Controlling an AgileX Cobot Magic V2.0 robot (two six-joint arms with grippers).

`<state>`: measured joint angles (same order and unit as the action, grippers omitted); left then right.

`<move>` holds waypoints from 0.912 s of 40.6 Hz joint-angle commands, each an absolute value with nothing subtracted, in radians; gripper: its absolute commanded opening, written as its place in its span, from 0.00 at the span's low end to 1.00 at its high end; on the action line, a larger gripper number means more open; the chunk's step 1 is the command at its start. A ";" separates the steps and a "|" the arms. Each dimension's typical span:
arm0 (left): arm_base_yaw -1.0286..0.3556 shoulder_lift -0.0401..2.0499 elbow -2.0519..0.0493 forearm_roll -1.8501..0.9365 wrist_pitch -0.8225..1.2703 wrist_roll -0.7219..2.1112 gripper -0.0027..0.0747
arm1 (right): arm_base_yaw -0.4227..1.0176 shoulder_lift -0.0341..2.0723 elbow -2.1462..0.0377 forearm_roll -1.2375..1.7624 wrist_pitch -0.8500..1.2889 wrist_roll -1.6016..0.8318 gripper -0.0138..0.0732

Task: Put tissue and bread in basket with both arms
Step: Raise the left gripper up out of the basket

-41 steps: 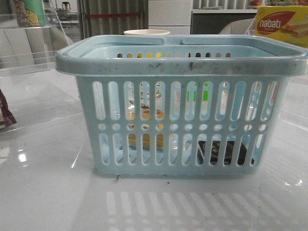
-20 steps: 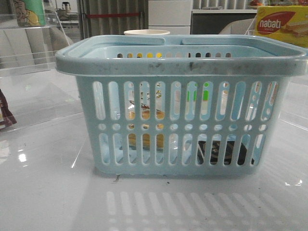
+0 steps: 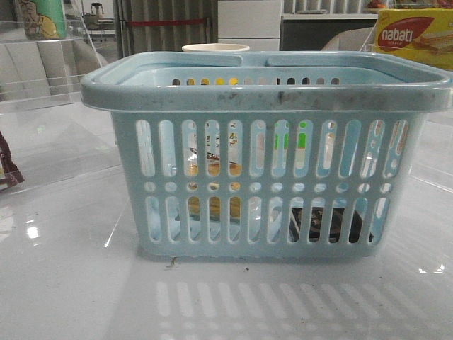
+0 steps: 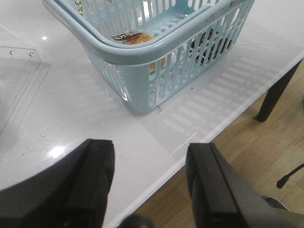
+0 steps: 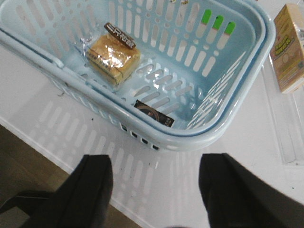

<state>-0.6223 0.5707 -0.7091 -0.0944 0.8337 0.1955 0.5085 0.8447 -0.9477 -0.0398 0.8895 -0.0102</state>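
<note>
Sitting on the glossy white table (image 3: 64,283) is the light-blue basket (image 3: 265,95), upright, its slotted walls scuffed with dark specks along the rim. Both items are down on the basket's floor: the bread (image 5: 111,59), a yellowish-brown piece in clear wrap with a dark label across one end, lies toward one end of the basket, and the tissue (image 5: 153,114), a small flat dark pack, lies apart from it, close against the basket's near wall at the other end. From the front both show only through the slots, the bread as yellow patches behind the bars and the tissue as a dark shape low down. Behind the basket, a pale cup rim (image 3: 216,48) peeks over the far edge, and a yellow-red nabati box (image 3: 414,37) stands beyond the basket's right corner. The left gripper (image 4: 149,173) hangs outside the basket with its fingers spread wide and nothing between them; the right gripper (image 5: 154,190) is likewise above the table just outside the basket, fingers parted and empty.
</note>
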 commanded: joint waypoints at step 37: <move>-0.625 0.571 -0.731 -0.095 0.705 0.184 0.15 | 0.508 0.763 -0.812 -0.020 0.713 -0.026 0.22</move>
